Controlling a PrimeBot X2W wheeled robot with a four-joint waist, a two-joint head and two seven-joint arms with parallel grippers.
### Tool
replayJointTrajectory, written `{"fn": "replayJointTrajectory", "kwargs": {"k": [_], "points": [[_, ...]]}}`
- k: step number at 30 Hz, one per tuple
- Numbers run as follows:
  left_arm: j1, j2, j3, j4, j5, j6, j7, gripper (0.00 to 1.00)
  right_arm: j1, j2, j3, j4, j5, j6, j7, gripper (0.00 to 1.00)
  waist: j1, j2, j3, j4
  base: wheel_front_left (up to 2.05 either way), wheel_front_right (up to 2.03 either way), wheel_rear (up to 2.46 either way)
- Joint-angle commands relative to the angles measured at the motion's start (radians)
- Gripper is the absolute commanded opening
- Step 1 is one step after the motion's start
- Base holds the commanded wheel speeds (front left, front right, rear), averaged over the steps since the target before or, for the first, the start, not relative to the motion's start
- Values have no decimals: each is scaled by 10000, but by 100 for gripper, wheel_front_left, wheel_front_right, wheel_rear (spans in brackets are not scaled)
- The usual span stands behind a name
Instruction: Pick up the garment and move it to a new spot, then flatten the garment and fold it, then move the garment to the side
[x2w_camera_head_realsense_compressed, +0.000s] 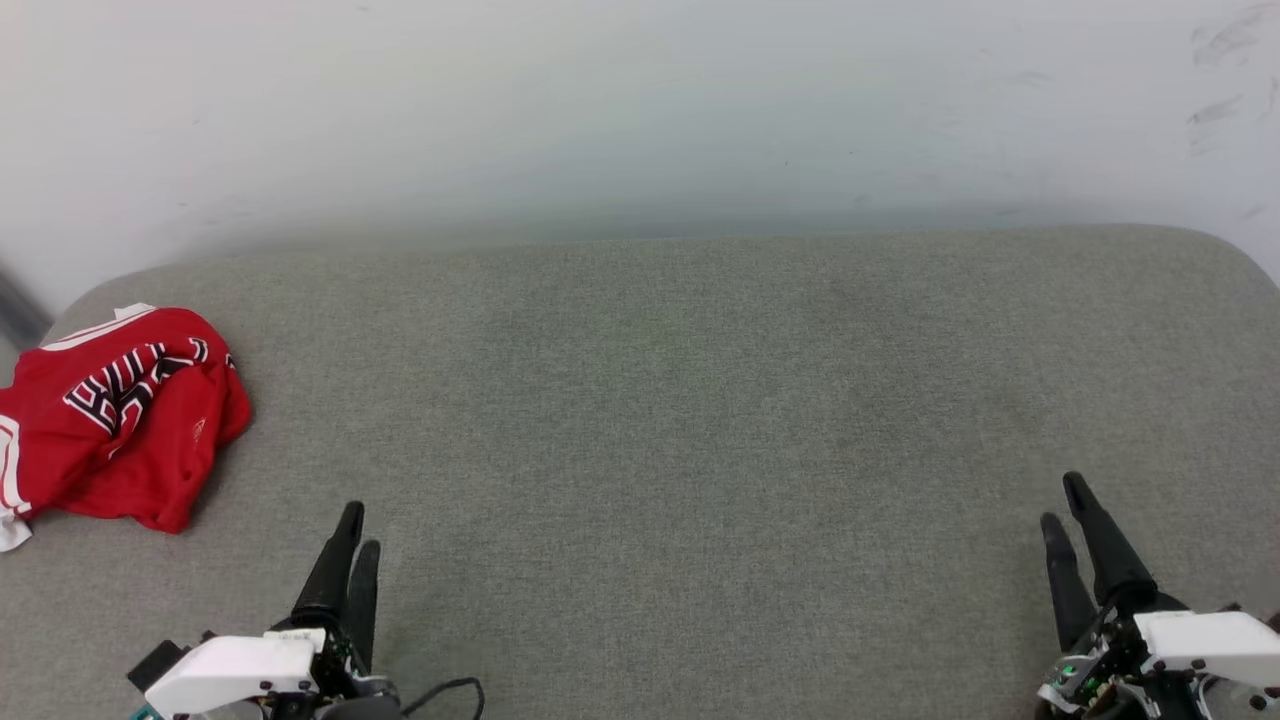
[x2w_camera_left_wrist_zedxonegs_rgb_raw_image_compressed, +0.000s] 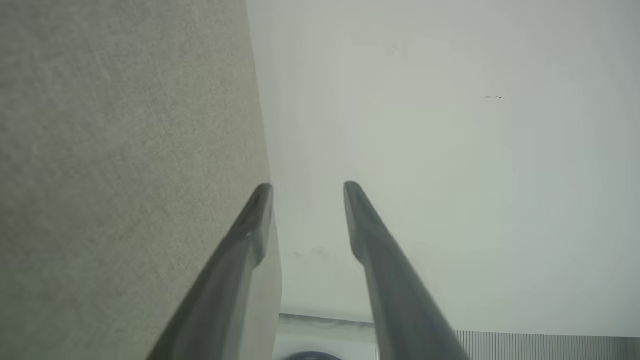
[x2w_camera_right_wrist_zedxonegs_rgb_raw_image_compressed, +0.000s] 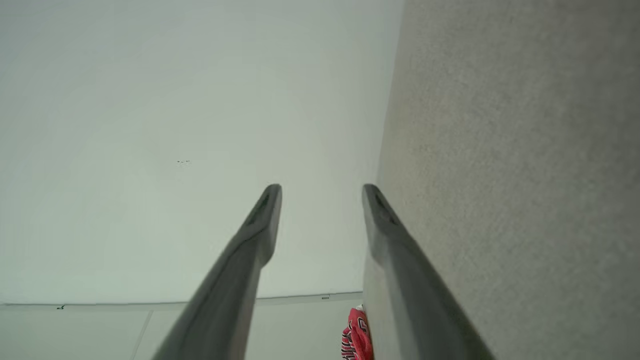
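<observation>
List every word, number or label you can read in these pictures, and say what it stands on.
Black, white-outlined block letters on the red garment: crumpled into the folds, not readable as a whole word.
Small mark lower on the same garment: too small to read.
Nothing else readable.

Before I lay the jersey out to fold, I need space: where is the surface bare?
Bare: the grey fabric surface from the crumpled red jersey across to its right edge, between the white wall and the left gripper and right gripper. Crowded only at the left end.
</observation>
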Motion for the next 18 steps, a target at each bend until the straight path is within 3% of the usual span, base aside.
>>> {"fn": "replayJointTrajectory", "kwargs": {"k": [1,18], "points": [[49,-4,-14,41,8,0,-15,100,52,2,7,40,-8,0,-15,100,0,0,3,0,0,0,0],[365,9,-101,-531,664,-8,-844,100,358,2,216,-413,-1052,2,-851,100,0,0,36,-25,0,0,0]]}}
